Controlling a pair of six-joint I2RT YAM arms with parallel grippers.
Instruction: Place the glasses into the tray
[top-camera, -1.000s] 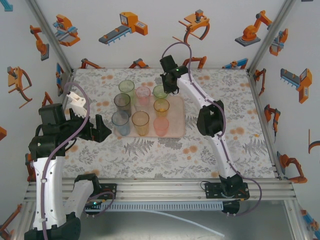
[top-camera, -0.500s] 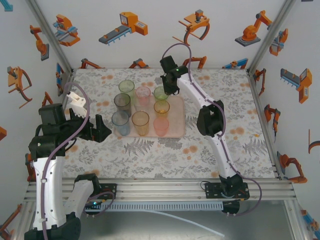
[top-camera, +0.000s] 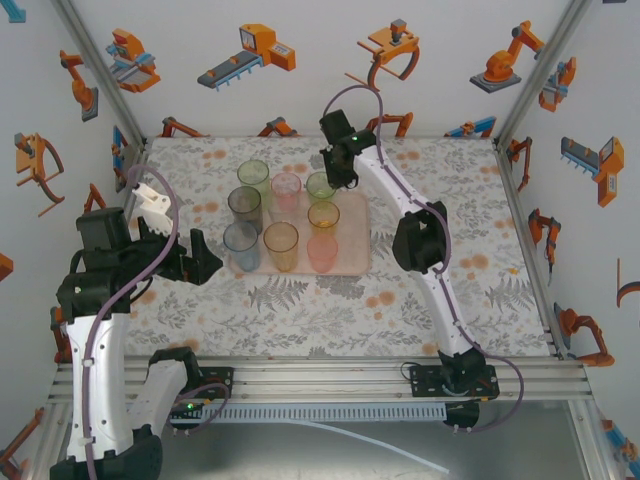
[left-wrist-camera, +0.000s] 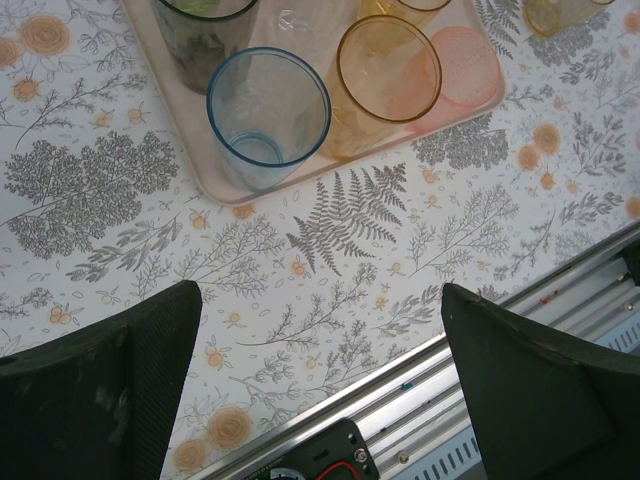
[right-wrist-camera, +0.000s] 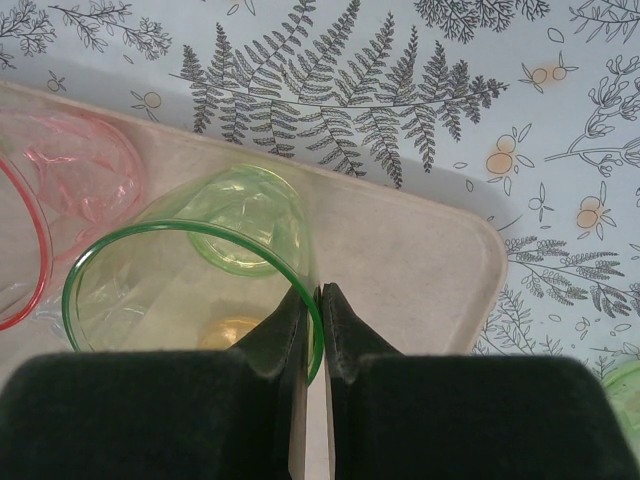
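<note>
Hanging over the fern-and-blossom printed table (top-camera: 300, 310) just off the near left corner of the tray (top-camera: 356, 240), the left gripper (top-camera: 207, 255) stands wide open. Its two blunt black fingers (left-wrist-camera: 110, 380) are far apart with nothing between them. The tray is a flat, pale pink-beige rectangle with rounded corners and a low rim, matte against the busy tabletop print.

Along the tray's near edge stand three smooth, translucent tumblers, each a slightly flared round cup (the blue and amber ones upright, mouths up, the salmon one upside down). The blue glass (left-wrist-camera: 268, 115) is at the near left corner, the amber glass (left-wrist-camera: 388, 68) is beside it, and the salmon glass (top-camera: 322, 252) is to the right. Behind them, across the middle of the tray, the grey glass (top-camera: 244, 208) stands on the left and the orange glass (top-camera: 322, 217) on the right.

At the tray's far edge the pink glass (right-wrist-camera: 70, 175) stands just beside the green glass (right-wrist-camera: 190, 290), which is over the far right corner. An olive glass (top-camera: 253, 177) stands by the far left corner; whether it is on the tray or just off it I cannot tell. The right gripper (right-wrist-camera: 315, 295) is pinched on the green glass, with one dark finger inside the thin rim and one outside, almost meeting.
</note>
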